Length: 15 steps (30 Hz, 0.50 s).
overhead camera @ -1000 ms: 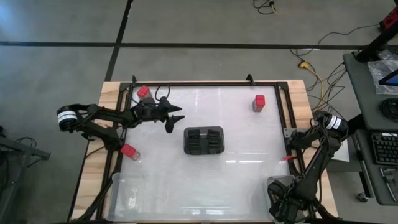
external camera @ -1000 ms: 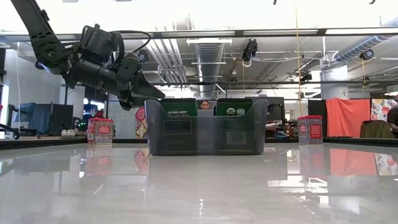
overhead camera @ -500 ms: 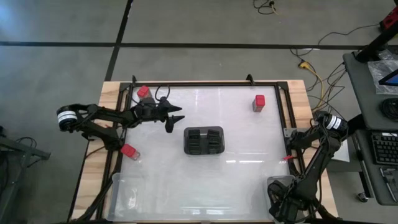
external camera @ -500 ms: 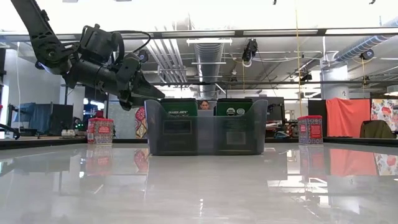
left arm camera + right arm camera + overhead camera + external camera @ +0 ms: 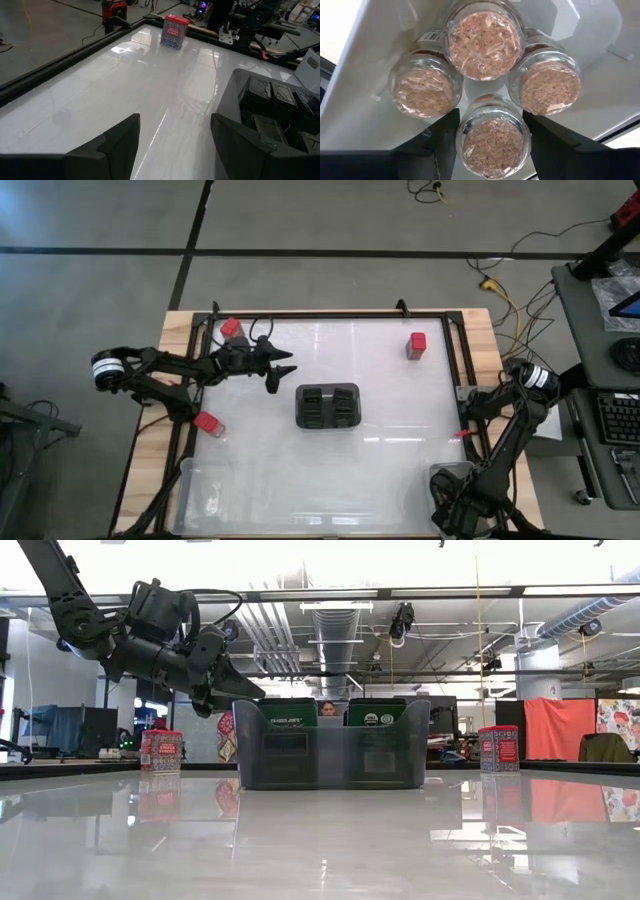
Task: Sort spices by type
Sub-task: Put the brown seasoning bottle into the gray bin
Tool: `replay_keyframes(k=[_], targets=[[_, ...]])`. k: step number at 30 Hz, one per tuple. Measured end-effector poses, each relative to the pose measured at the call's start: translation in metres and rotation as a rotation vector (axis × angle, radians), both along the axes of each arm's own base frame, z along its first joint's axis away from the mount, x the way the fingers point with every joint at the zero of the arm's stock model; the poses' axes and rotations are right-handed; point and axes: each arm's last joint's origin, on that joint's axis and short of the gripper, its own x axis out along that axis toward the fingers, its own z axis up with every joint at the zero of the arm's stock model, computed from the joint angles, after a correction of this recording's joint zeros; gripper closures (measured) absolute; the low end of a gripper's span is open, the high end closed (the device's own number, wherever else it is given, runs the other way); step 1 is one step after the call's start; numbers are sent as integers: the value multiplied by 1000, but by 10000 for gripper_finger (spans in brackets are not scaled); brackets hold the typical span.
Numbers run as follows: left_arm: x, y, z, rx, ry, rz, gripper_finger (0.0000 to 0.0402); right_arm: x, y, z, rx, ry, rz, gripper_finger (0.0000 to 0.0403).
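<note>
Left claw open above the table; right claw open over four jars in a bin.

The left claw (image 5: 282, 370) hangs released in the air near the table's far left, beside the dark slotted holder (image 5: 328, 406). Three red boxes stand apart on the white table (image 5: 390, 470): one at the far left corner (image 5: 230, 327), one at the left edge (image 5: 207, 421), one at the far right (image 5: 417, 344). The right claw (image 5: 490, 150), fingers spread, points down over four round jars (image 5: 483, 38) clustered in the clear bin (image 5: 452, 480) at the near right corner.
</note>
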Motion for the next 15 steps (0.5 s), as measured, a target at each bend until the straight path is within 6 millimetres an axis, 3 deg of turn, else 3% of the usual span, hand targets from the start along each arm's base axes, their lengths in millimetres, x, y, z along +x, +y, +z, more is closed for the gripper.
replay_keyframes(k=[15], targets=[[0,0,0,0,0,0,174,0,0,0,-5,-1,0,197]])
